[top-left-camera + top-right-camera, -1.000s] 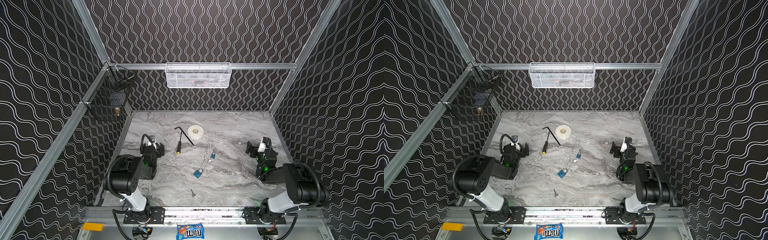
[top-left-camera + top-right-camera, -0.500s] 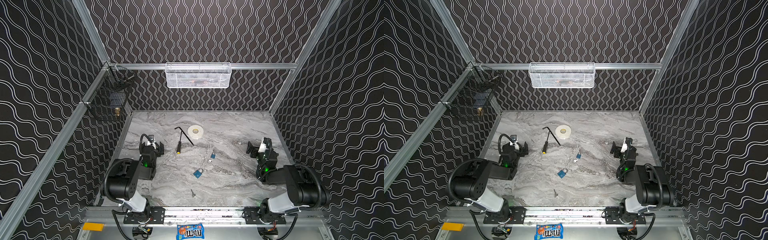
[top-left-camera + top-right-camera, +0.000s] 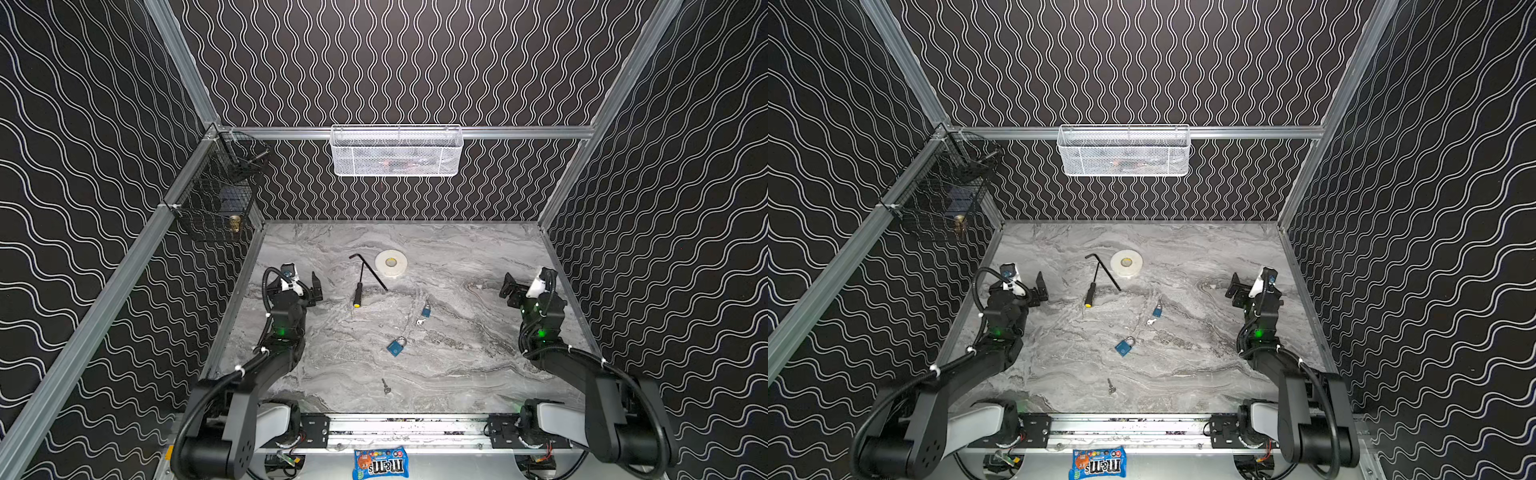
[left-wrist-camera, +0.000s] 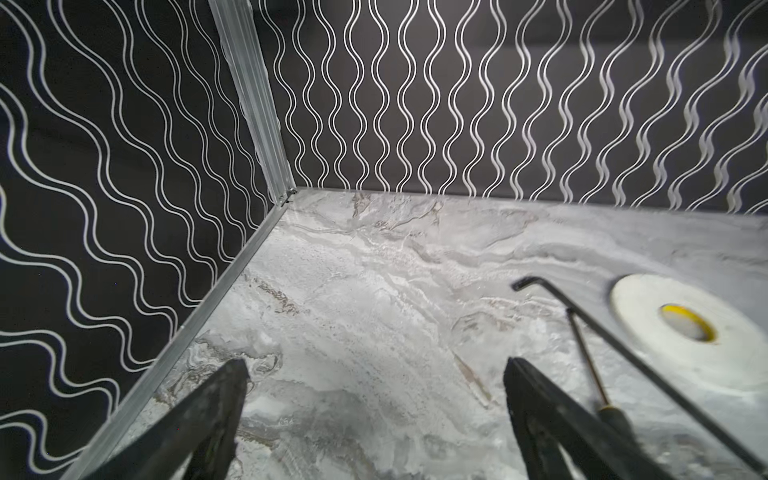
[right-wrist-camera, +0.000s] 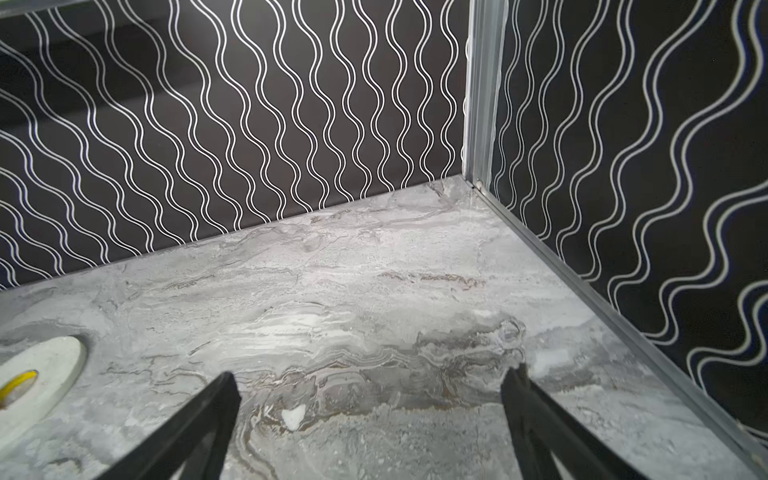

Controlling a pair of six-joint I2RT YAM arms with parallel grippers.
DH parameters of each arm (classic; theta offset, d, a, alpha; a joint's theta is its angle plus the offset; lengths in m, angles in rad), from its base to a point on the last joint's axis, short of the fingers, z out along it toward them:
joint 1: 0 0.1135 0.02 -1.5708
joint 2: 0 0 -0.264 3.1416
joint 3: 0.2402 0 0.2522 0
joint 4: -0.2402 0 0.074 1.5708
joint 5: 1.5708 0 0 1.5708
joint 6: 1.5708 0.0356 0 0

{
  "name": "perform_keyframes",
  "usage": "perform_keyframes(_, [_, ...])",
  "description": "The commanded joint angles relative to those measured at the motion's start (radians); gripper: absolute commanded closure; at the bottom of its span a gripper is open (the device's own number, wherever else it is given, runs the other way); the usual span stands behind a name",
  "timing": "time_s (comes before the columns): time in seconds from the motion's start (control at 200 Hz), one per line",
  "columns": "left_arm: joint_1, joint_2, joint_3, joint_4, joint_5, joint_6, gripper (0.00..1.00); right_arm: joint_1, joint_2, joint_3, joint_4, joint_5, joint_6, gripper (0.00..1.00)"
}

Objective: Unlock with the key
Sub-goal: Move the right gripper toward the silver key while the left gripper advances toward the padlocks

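A blue padlock (image 3: 397,346) (image 3: 1124,346) lies shut mid-table in both top views. A silver key (image 3: 386,386) (image 3: 1110,385) lies nearer the front edge, apart from it. A smaller blue padlock (image 3: 426,310) (image 3: 1158,309) and a small white key (image 3: 420,321) (image 3: 1151,321) lie farther back. My left gripper (image 3: 307,284) (image 3: 1034,286) (image 4: 374,365) stands open and empty near the left wall. My right gripper (image 3: 510,286) (image 3: 1236,286) (image 5: 372,374) stands open and empty near the right wall. Neither wrist view shows a lock or a key.
A white tape roll (image 3: 390,263) (image 4: 681,328) (image 5: 29,374), a black hex key (image 3: 372,272) (image 4: 623,345) and a yellow-tipped screwdriver (image 3: 357,293) lie at the back middle. A white mesh basket (image 3: 397,151) and a black wire basket (image 3: 216,199) hang on the walls. A candy bag (image 3: 380,463) sits beyond the front rail.
Both grippers have risen, the left one more. The grippers stay open; the locks and keys have not moved.
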Motion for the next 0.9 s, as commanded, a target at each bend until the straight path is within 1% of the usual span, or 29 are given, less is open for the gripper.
perform_keyframes(0.0, [0.003, -0.066, 0.053, -0.199, 0.013, -0.169, 0.01, -0.003, -0.054, 0.02, -0.098, -0.056, 0.102, 0.01])
perform_keyframes(0.035, [0.003, -0.087, 0.076, -0.254, 0.025, -0.201, 0.01, -0.003, -0.074, 0.037, -0.15, -0.057, 0.167, 0.01])
perform_keyframes(0.085, [0.003, -0.11, 0.104, -0.318, 0.062, -0.251, 0.01, -0.004, -0.099, 0.079, -0.278, -0.042, 0.283, 0.01])
perform_keyframes(0.145, [0.003, -0.123, 0.13, -0.39, 0.089, -0.344, 0.01, -0.003, -0.11, 0.128, -0.415, -0.046, 0.367, 0.01])
perform_keyframes(0.195, [0.004, -0.119, 0.141, -0.416, 0.121, -0.404, 0.01, -0.005, -0.105, 0.147, -0.489, -0.019, 0.459, 0.01])
perform_keyframes(0.235, [0.004, -0.109, 0.142, -0.421, 0.15, -0.434, 0.01, -0.014, -0.099, 0.169, -0.552, -0.021, 0.491, 0.01])
perform_keyframes(0.285, [0.005, -0.102, 0.142, -0.431, 0.178, -0.469, 0.01, -0.021, -0.097, 0.2, -0.614, -0.059, 0.481, 0.01])
perform_keyframes(0.335, [0.013, -0.099, 0.145, -0.449, 0.221, -0.498, 0.01, -0.021, -0.106, 0.222, -0.654, -0.122, 0.438, 0.01])
perform_keyframes(0.41, [0.018, -0.115, 0.141, -0.451, 0.288, -0.498, 0.01, -0.018, -0.132, 0.223, -0.679, -0.169, 0.418, 0.01])
perform_keyframes(0.445, [0.018, -0.126, 0.141, -0.459, 0.303, -0.499, 0.01, -0.018, -0.144, 0.223, -0.692, -0.184, 0.41, 0.01])
perform_keyframes(0.545, [0.017, -0.156, 0.153, -0.515, 0.332, -0.502, 0.01, -0.015, -0.151, 0.255, -0.763, -0.283, 0.369, 0.01])
perform_keyframes(0.586, [0.017, -0.161, 0.155, -0.531, 0.355, -0.508, 0.01, -0.002, -0.147, 0.268, -0.791, -0.305, 0.349, 0.01])
perform_keyframes(0.681, [0.017, -0.167, 0.165, -0.576, 0.418, -0.522, 0.01, 0.05, -0.142, 0.3, -0.862, -0.319, 0.305, 0.01])
perform_keyframes(0.716, [0.015, -0.169, 0.167, -0.585, 0.445, -0.527, 0.01, 0.076, -0.141, 0.312, -0.889, -0.304, 0.295, 0.01])
perform_keyframes(0.781, [0.008, -0.173, 0.179, -0.615, 0.481, -0.536, 0.01, 0.15, -0.135, 0.341, -0.943, -0.282, 0.275, 0.01])
perform_keyframes(0.851, [-0.016, -0.181, 0.189, -0.648, 0.503, -0.538, 0.01, 0.238, -0.115, 0.375, -1.008, -0.218, 0.276, 0.01])
perform_keyframes(0.896, [-0.04, -0.187, 0.198, -0.678, 0.502, -0.534, 0.01, 0.281, -0.102, 0.389, -1.036, -0.213, 0.279, 0.01])
